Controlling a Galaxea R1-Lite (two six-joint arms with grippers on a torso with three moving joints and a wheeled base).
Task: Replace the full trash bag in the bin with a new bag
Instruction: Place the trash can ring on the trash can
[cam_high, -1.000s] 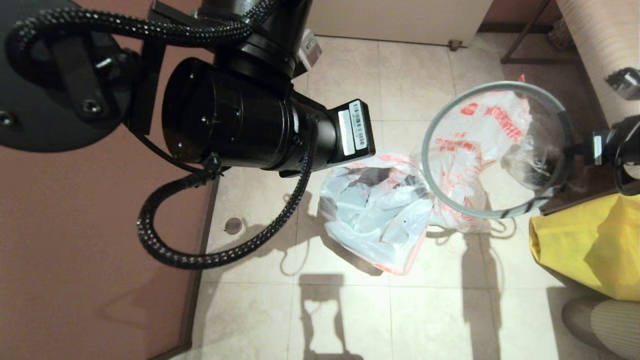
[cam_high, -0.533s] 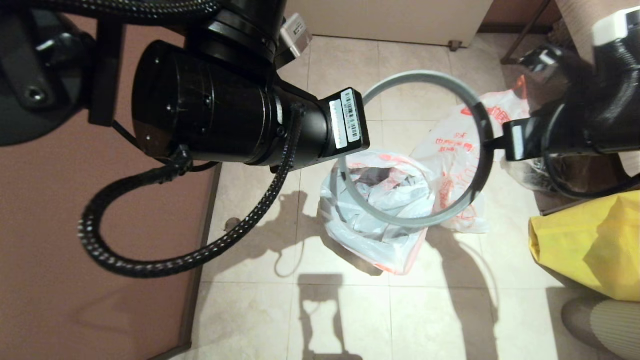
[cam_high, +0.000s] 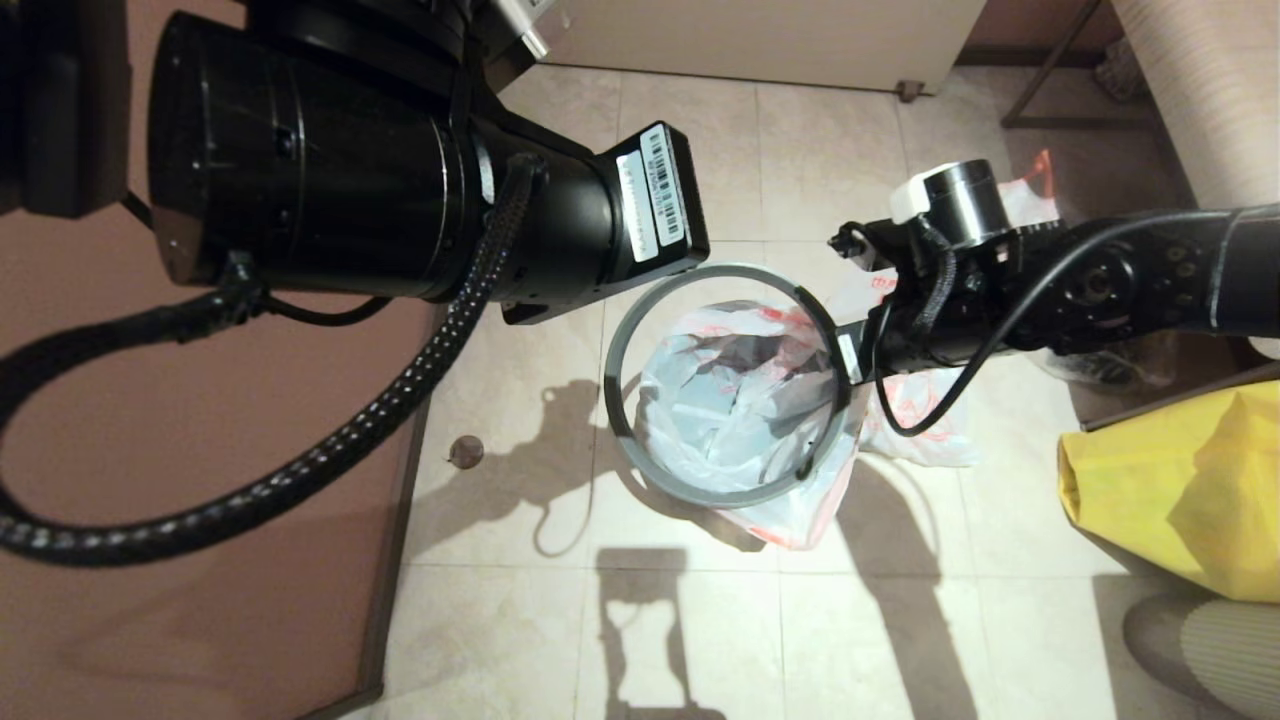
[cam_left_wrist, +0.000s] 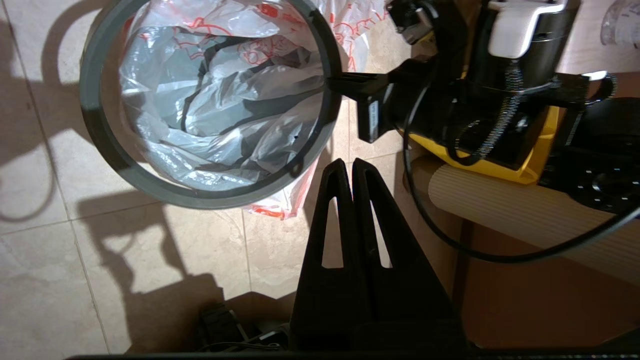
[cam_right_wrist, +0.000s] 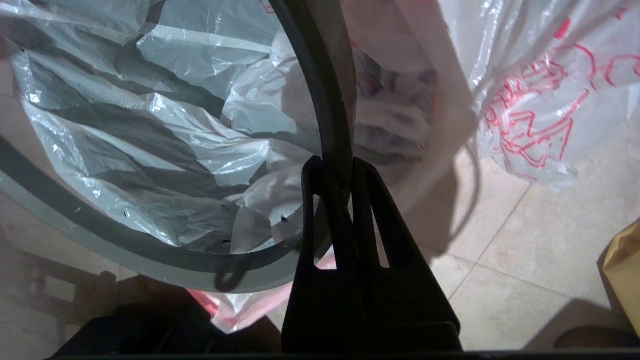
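new bag (cam_high: 735, 400) | crumpled, lining bin | grey ring (cam_high: 640, 330) above

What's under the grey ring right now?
The bin, lined with the crumpled new bag, sits under the ring, held by the right end effector. The bag covers the bin's walls and bottom.

The new bag (cam_high: 735, 400) is thin, see-through white plastic, crinkled and shiny where light catches it, and the grey ring (cam_high: 640, 455) looks like smooth matt plastic. The full bag (cam_high: 915, 420) is the same filmy printed plastic. The floor (cam_high: 690, 620) is pale stone-look tile with a faint sheen, the right hand (cam_right_wrist: 334, 172) is matt black plastic, and the left arm's cable (cam_high: 300, 480) wears rough braided sleeving.
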